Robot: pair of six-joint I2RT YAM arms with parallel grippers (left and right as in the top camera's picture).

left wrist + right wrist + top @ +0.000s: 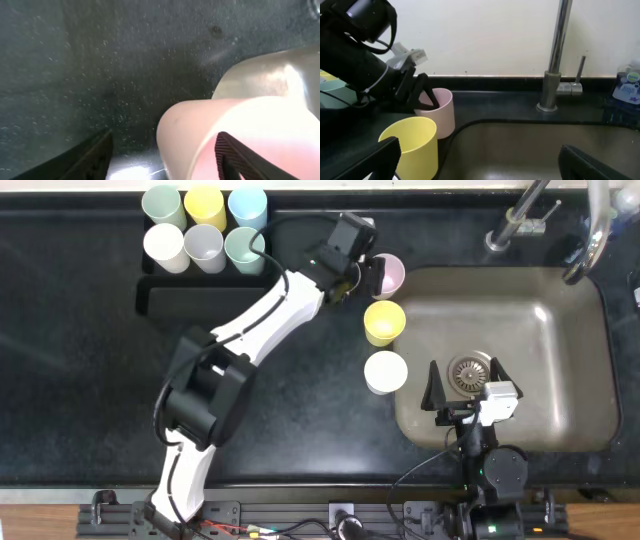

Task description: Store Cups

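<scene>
A pink cup (388, 275) stands upright on the dark counter at the sink's back left corner. My left gripper (366, 276) is down at it and open. In the left wrist view one finger (235, 155) is inside the pink cup (200, 130) and the other finger (90, 157) is outside, clear of the wall. A yellow cup (384, 321) and a white cup (385, 371) stand in a row along the sink's left edge. The right wrist view shows the pink cup (440, 112), the yellow cup (412, 145) and the left gripper (420, 97). My right gripper (465, 370) hangs open over the sink, holding nothing.
A black tray (170, 295) at the back left holds several upright cups (205, 225) in pastel colours. The steel sink (540, 330) takes up the right side, with a faucet (520, 215) behind it. A soap bottle (627, 85) stands beside the faucet (555, 60).
</scene>
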